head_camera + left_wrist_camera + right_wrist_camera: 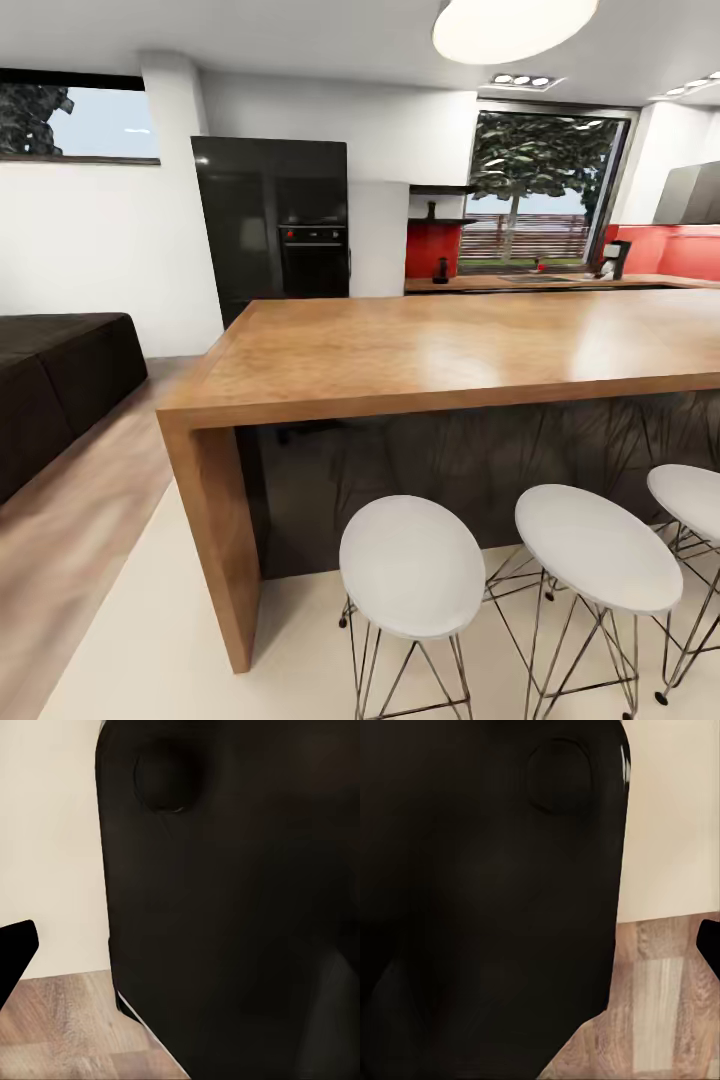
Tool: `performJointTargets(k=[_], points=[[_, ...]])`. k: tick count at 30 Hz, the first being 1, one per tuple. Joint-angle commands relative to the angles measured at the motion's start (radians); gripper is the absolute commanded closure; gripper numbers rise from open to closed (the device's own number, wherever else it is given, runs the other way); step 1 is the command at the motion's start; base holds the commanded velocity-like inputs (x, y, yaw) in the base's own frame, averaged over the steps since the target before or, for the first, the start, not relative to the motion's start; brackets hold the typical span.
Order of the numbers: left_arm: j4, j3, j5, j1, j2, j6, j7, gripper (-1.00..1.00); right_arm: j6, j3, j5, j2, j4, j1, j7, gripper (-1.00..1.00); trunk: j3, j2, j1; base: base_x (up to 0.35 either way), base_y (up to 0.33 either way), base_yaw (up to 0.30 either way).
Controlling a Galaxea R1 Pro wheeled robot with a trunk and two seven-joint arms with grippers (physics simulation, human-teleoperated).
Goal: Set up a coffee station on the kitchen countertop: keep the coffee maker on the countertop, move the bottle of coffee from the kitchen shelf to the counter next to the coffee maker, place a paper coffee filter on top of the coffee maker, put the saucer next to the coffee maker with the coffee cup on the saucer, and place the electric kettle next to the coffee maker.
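Far across the room, the black coffee maker (615, 258) stands on the back countertop (560, 284) by the red wall. A small dark item (440, 270) sits on that counter's left end; it is too small to name. Above it, a dark bottle-like shape (431, 210) stands on a wall shelf (440, 220). In the left wrist view a black tip (15, 952) pokes in at the frame's edge, and a similar one (709, 945) does so in the right wrist view. Both wrist cameras face the robot's dark body (232, 900) and the floor.
A long wooden island (420, 350) crosses the room between me and the back counter. Three white stools (412, 565) stand along its near side. A dark sofa (50, 380) sits at the left, and a black oven unit (275, 230) behind the island. Floor lies open left of the island.
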Motion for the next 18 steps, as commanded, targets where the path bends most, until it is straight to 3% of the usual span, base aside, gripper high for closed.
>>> performJointTargets(k=[1, 10, 18], points=[[-0.006, -0.001, -0.002, 0.001, -0.002, -0.002, 0.002, -1.00, -0.006, -0.002, 0.000, 0.006, -0.006, -0.006, 0.005, -1.00, 0.000, 0.000, 0.000, -0.083, 0.079, 0.000], [-0.016, -0.001, -0.002, 0.001, -0.001, -0.002, 0.004, -1.00, -0.037, -0.005, 0.002, 0.056, -0.057, -0.029, 0.003, -1.00, 0.000, 0.000, 0.000, -0.016, 0.016, -0.005], [-0.018, -0.003, -0.002, 0.000, -0.001, -0.004, 0.003, -1.00, -0.047, -0.005, 0.002, 0.057, -0.102, -0.029, 0.006, -1.00, 0.000, 0.000, 0.000, 0.000, 0.000, -0.220]])
